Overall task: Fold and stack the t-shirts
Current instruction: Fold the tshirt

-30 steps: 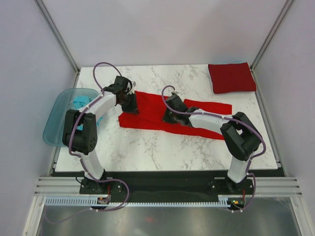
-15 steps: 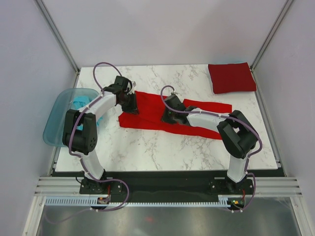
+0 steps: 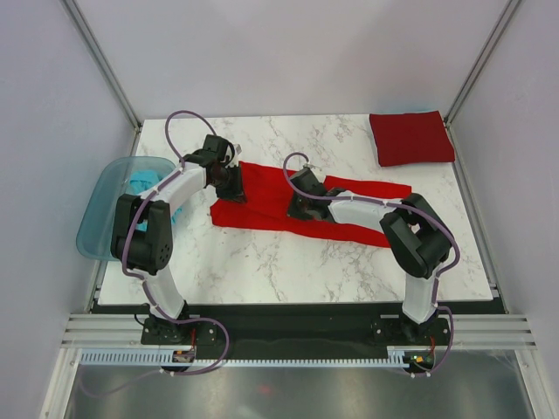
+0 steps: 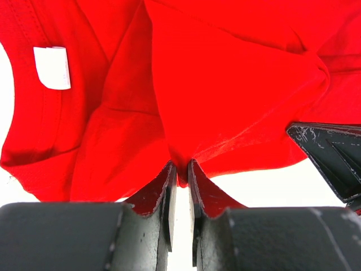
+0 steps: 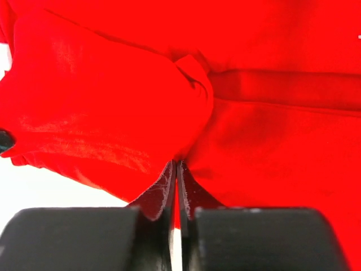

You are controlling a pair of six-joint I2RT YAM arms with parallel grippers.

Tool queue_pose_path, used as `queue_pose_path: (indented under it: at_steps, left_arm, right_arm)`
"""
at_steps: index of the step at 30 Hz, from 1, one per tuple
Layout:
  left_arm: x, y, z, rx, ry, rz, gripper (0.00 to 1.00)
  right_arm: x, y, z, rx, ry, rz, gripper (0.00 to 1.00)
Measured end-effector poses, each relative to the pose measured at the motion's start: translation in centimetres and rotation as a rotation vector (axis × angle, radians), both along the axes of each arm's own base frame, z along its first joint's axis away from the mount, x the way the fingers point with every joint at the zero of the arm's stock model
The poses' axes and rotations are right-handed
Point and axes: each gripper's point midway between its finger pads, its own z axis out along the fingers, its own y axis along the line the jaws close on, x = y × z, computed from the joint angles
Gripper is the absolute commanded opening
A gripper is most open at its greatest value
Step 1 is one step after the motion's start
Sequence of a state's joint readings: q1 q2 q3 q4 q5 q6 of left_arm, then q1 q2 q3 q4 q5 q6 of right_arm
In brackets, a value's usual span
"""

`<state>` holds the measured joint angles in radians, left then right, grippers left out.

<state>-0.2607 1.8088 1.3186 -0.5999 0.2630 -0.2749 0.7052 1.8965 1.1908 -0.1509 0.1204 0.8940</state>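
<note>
Left claw (image 4: 180, 167) and right claw (image 5: 176, 167) each pinch the red t-shirt (image 3: 262, 196) spread between them.

Marble table (image 3: 288, 262): bright red tee (image 3: 262, 196) spread mid-table; folded crimson tee (image 3: 410, 138) far right corner; blue tub (image 3: 100, 214) at left edge.

Table (image 3: 288, 262): white marble top, grey veins, dark strip along the near edge. Tub (image 3: 92, 231): translucent blue plastic, at the table's left edge. Pale walls on three sides. Aluminium rail (image 3: 297, 327) runs across the front.
</note>
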Motion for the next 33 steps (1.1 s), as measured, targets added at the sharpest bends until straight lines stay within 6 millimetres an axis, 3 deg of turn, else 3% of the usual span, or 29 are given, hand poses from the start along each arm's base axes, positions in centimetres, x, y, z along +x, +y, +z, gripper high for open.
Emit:
queue_pose_path:
  at_steps: [5, 12, 17, 33]
  left_arm:
    - [0.0, 0.0, 0.0, 0.001, 0.0, 0.001, 0.21]
    - [0.1, 0.2, 0.0, 0.01, -0.003, 0.005, 0.21]
    - [0.1, 0.3, -0.1, 0.015, -0.004, 0.008, 0.21]
    - [-0.1, 0.7, -0.2, 0.037, 0.006, 0.016, 0.21]
  right_arm:
    - [0.2, -0.1, 0.1, -0.007, -0.009, -0.01, 0.02]
    - [0.2, -0.2, 0.4, -0.016, -0.017, -0.012, 0.14]
    - [0.4, -0.2, 0.8, -0.022, -0.025, -0.011, 0.0]
    - [0.2, -0.4, 1.5, -0.03, -0.025, -0.005, 0.0]
